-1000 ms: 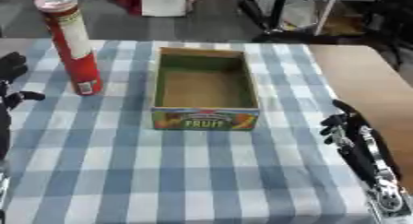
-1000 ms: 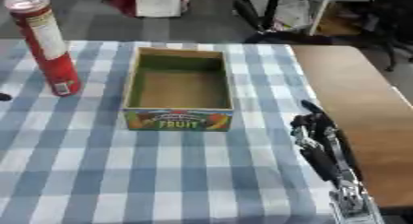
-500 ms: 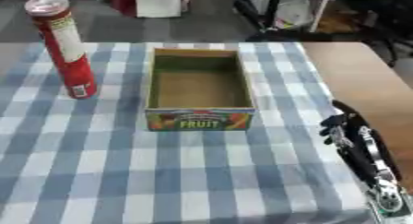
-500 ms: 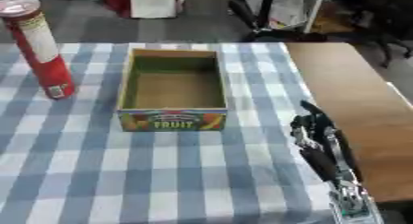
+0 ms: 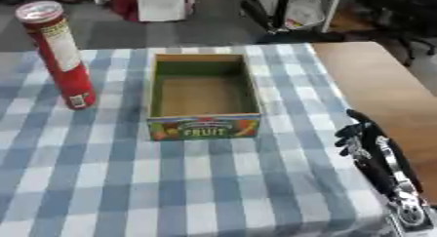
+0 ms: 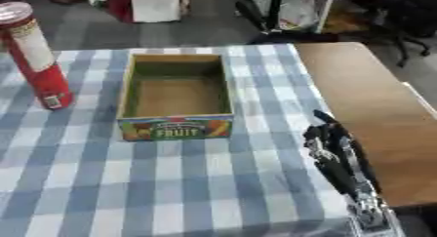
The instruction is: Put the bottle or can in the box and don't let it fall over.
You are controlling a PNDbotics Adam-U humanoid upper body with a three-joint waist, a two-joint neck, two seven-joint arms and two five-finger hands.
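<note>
A tall red can (image 5: 62, 53) with a silver lid stands upright on the blue-and-white checked cloth (image 5: 111, 182), left of the box. The open cardboard box (image 5: 202, 97), with FRUIT printed on its front, sits empty in the middle. My right hand (image 5: 368, 143) hovers near the lower right table edge with straight fingers pointing up, holding nothing, well apart from the box and the can. My left hand shows in neither view.
Bare wooden tabletop (image 6: 367, 109) lies to the right of the cloth. Behind the far table edge stand bags, chair legs and other clutter (image 5: 290, 9) on the floor.
The whole picture has shifted, so the head camera moved. The left hand at the left edge one second ago is out of view. The can, the box and the right hand have stayed put.
</note>
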